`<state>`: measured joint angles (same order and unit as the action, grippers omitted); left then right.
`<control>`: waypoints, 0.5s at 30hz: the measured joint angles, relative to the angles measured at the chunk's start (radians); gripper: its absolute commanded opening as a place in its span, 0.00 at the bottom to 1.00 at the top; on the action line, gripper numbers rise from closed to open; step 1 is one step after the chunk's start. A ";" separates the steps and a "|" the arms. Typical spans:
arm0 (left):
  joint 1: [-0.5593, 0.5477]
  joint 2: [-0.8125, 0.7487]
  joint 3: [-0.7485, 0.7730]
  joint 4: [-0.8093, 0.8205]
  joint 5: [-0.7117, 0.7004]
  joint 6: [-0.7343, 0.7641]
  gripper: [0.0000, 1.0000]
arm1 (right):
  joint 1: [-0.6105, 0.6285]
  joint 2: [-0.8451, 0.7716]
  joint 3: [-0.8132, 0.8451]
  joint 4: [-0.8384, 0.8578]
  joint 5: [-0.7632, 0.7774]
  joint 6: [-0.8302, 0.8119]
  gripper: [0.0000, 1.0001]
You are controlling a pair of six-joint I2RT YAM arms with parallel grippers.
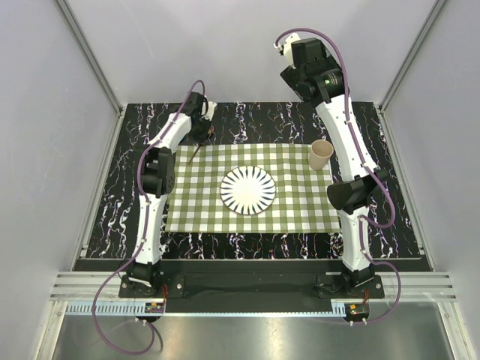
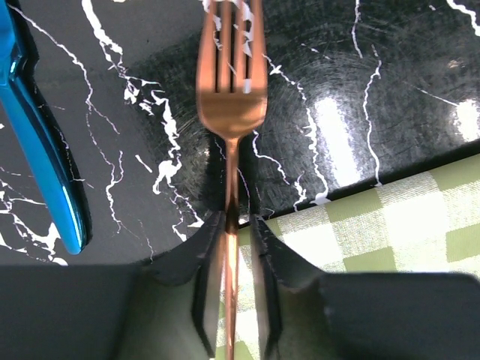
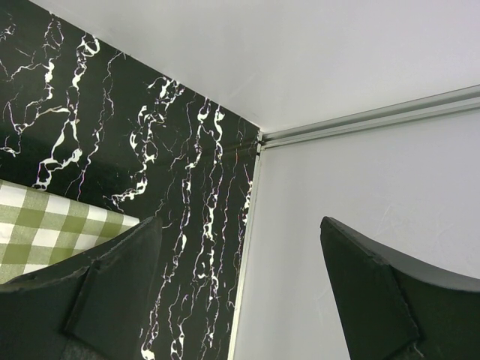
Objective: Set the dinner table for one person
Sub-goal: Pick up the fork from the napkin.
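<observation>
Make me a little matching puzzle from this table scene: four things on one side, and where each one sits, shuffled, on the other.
Things
1. copper-coloured metal fork
2. beige paper cup
3. round white plate with black radial stripes
4. shiny blue utensil handle

Places
A. middle of the green-and-white checked cloth
B. lying on the black marble-veined tabletop, off the cloth
C. pinched between the left arm's fingers
D. far right corner of the cloth

Pairs: 1-C, 2-D, 3-A, 4-B
</observation>
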<state>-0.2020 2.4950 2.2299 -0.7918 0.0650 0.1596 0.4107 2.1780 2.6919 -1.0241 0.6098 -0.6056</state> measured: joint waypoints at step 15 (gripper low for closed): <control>0.000 0.000 0.000 0.000 -0.029 -0.003 0.00 | 0.003 0.000 0.001 -0.016 0.000 0.000 0.93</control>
<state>-0.2024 2.4950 2.2303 -0.7918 0.0357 0.1562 0.4137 2.1780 2.6930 -1.0405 0.6094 -0.6052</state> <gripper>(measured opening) 0.025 0.931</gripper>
